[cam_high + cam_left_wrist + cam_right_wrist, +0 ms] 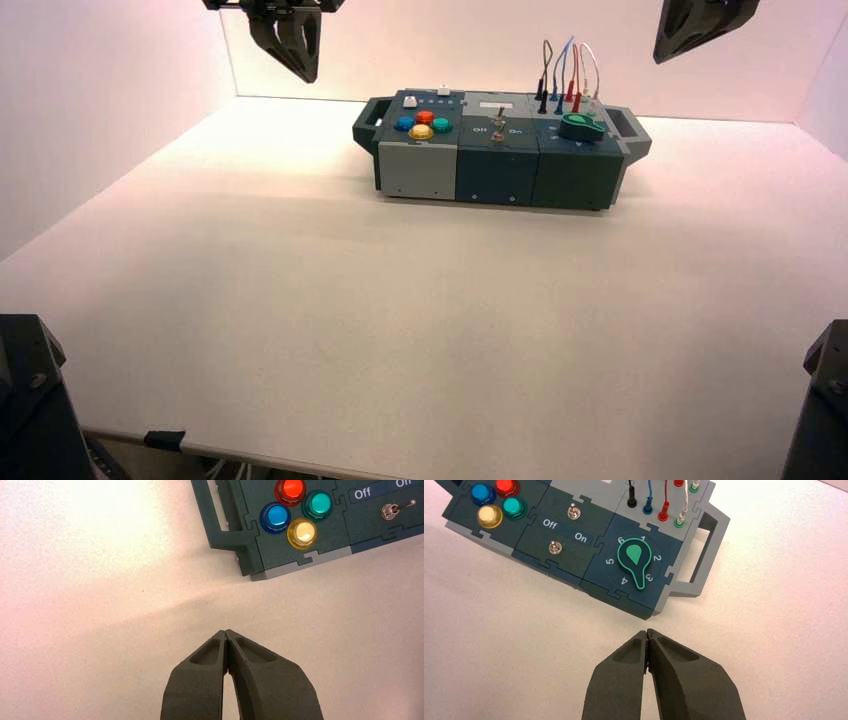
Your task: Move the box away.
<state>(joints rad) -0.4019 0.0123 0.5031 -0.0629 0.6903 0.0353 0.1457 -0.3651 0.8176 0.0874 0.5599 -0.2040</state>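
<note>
The box (500,165), dark teal and grey with a handle at each end, stands at the far middle of the white table. On its top are coloured round buttons (296,511), two toggle switches (555,547) by the words Off and On, a green knob (636,560) and looped wires (565,70). My left gripper (226,631) hangs shut and empty high above the table, off the box's left handle (220,527). My right gripper (646,631) is also shut and empty, raised above the table off the box's knob end and right handle (699,555).
White walls close the table (300,330) at the back and sides. Dark arm bases (30,410) stand at both near corners. A small black clip (164,439) sits on the front edge.
</note>
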